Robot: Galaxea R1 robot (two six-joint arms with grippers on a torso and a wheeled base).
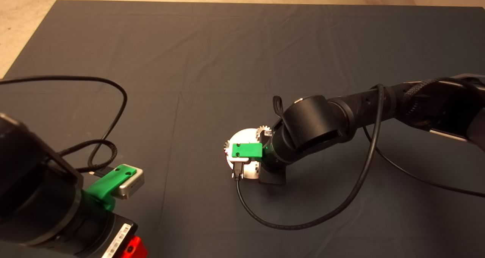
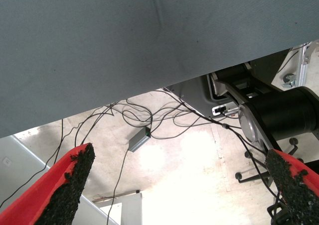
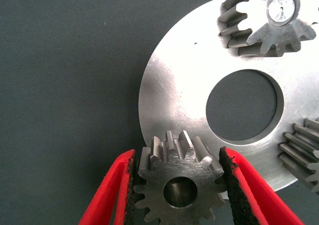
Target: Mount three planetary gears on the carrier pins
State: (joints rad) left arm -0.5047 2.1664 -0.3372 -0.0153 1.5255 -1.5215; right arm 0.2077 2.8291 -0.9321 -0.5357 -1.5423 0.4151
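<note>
In the right wrist view, my right gripper (image 3: 177, 156) is shut on a small grey planetary gear (image 3: 177, 185), with a pad on each side of it, at the rim of the shiny carrier disc (image 3: 179, 80). No pin end shows inside the gear's hole. A second gear (image 3: 269, 18) sits on a carrier pin (image 3: 280, 7). A third gear (image 3: 304, 153) shows partly at the disc's edge. In the head view, the right wrist covers most of the disc (image 1: 245, 133), and two gears peek out. My left gripper (image 2: 179, 155) is open and empty, parked at the lower left (image 1: 132, 248).
The right arm's black cable (image 1: 303, 220) loops over the mat in front of the disc. The left arm's cable (image 1: 113, 99) loops at the left. The dark mat (image 1: 227, 53) stretches far behind. The left wrist view shows floor cables (image 2: 144, 120) past the mat's edge.
</note>
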